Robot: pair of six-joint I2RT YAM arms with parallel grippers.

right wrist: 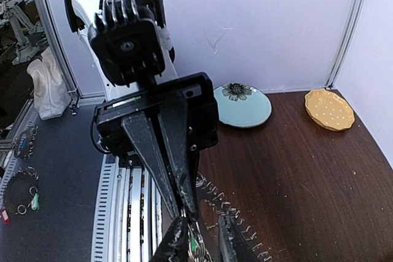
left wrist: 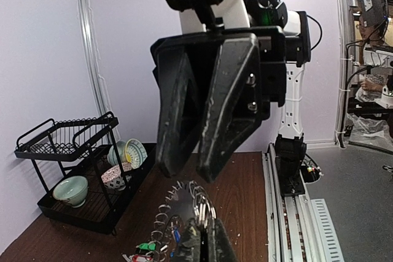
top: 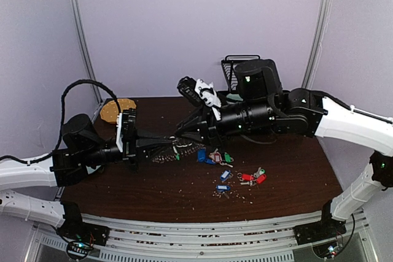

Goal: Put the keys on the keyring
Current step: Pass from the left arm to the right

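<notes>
Both arms meet over the middle of the table (top: 295, 170), tips almost nose to nose. The left gripper (top: 170, 144) is clamped right down. The left wrist view shows what it has: one split ring at the end of the keyring (left wrist: 198, 204), pinched and lifted, with the rest of the chain trailing down onto the wood. The right gripper (left wrist: 186, 173) faces that ring from the far side, very close, jaws part-way apart. Whether a key sits between them cannot be told from here. The keys (top: 214, 157) lie loose on the table just right of the chain, with blue, green and red tags among them and a few scattered nearer the robot.

On handling, by the look of it the keyring is light and floppy, a chain that will swing and slide. It wants pinning at the very ring being worked, which is where the left has it. Split rings are springy and stiff to pry open. The keys are small, flat, slick metal, so the plastic tag looks the fatter, grippier hold, and it leaves the key's hole free for the ring.
</notes>
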